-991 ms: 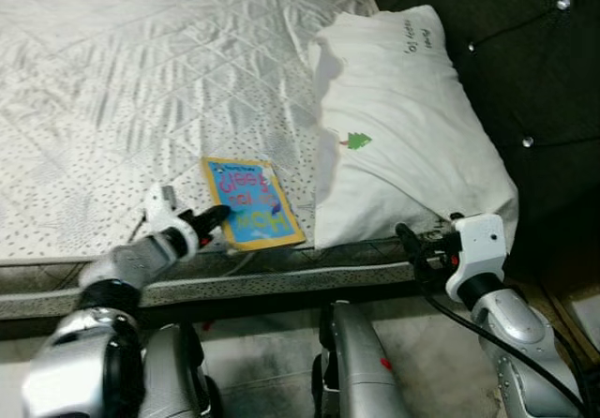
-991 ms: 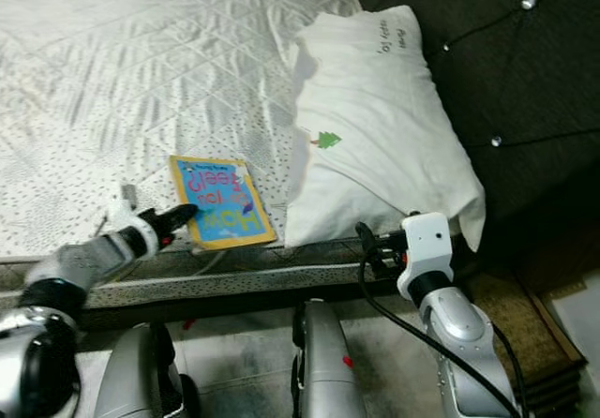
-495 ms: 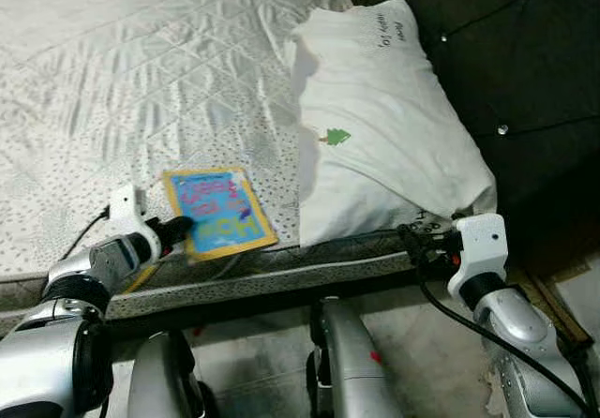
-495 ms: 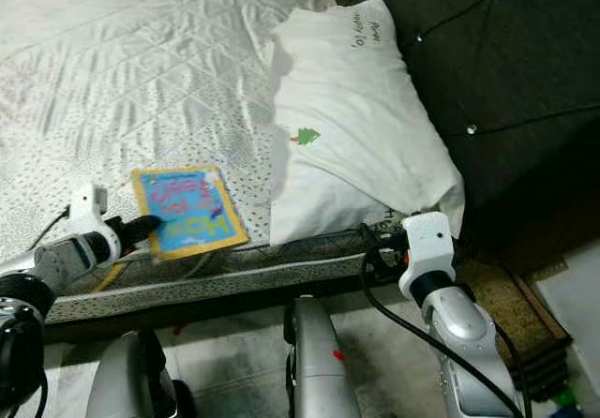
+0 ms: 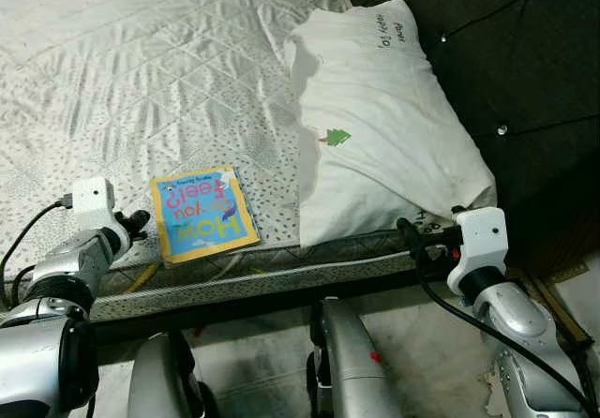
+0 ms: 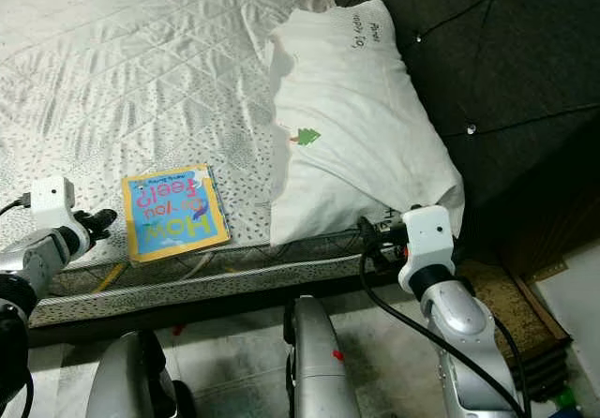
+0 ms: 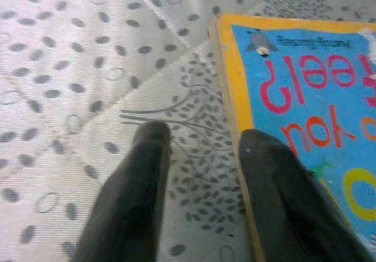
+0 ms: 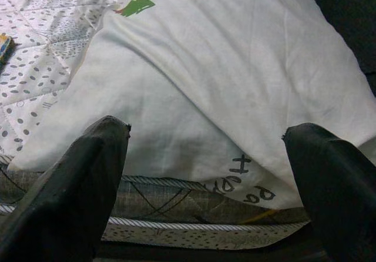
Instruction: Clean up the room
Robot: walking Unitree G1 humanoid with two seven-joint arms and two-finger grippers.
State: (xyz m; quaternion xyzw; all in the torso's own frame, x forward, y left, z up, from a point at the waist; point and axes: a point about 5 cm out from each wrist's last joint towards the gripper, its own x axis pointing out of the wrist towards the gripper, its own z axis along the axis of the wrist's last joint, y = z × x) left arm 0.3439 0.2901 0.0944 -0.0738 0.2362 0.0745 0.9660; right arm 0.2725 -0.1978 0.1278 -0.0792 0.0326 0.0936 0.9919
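Note:
A thin picture book with a blue cover and yellow border lies flat on the white quilted mattress, near its front edge. My left gripper hovers low over the mattress just left of the book and is open. In the left wrist view one of its fingers lies along the book at its yellow edge, with bare mattress between the two. A white pillow with a small green tree print lies against the headboard. My right gripper stands open at the mattress edge, pointing at the pillow.
A dark tufted headboard rises behind the pillow. The dark bed frame rail runs below the mattress edge, with a thin yellow strip on the mattress's side above it. My own legs show below on the tiled floor. A brown mat lies at the right.
My left gripper has drawn back to the left, off the book's cover. The book has slid slightly left and turned a little. The right arm holds its place.

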